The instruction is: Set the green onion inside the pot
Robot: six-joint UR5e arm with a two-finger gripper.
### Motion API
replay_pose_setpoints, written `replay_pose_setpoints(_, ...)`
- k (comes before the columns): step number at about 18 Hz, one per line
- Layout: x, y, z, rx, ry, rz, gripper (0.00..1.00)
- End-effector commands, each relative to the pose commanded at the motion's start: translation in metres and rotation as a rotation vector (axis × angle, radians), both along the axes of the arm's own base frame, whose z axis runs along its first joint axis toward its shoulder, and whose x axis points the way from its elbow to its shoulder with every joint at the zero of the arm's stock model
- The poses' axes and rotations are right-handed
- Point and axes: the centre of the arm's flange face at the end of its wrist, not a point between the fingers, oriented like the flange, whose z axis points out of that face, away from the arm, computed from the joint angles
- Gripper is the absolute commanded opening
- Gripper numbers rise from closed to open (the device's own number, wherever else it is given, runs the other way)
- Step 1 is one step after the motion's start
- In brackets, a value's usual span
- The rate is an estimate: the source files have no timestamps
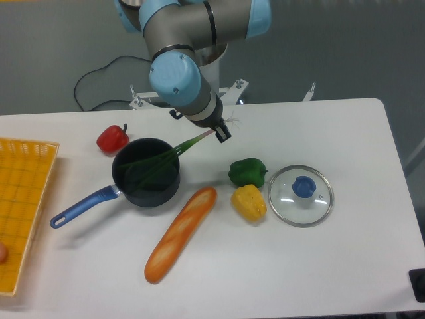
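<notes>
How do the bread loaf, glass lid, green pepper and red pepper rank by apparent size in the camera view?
1. Bread loaf, the longest.
2. Glass lid.
3. Green pepper.
4. Red pepper.
The two peppers look close in size, so their order is unsure.

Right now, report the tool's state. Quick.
Tool: closed on the pale end of the green onion, whose green tips lie inside the pot.
</notes>
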Motion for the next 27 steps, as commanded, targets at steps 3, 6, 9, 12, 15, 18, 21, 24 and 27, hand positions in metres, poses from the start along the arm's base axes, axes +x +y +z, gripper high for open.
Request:
replay_pose_setpoints(3, 0.001, -0.001, -0.003, -0.002, -0.002, 0.005, 0.14)
replay_pose_setpoints(6, 0.007, 0.003, -0.005, -0.003, 0.003, 0.012, 0.14)
replay_pose_setpoints(9, 0.008, 0.005, -0.006, 0.001, 0.009, 0.014, 0.14)
replay_pose_setpoints(12, 0.008, 0.007, -0.008, 0.003, 0.012, 0.023, 0.14)
replay_pose_setpoints(15, 0.01, 0.007, -0.008, 0.004, 0.015, 0.026, 0.14)
replay_pose_setpoints(18, 0.015, 0.013, -0.012, 0.0, 0.015, 0.021, 0.14)
replay_pose_setpoints(21, 0.015, 0.014, -0.014, -0.001, 0.016, 0.027, 0.14)
replay_pose_setpoints(24, 0.015, 0.014, -0.015, -0.002, 0.015, 0.027, 0.14)
replay_pose_setpoints(27, 0.015, 0.014, -0.015, -0.003, 0.015, 0.028, 0.15)
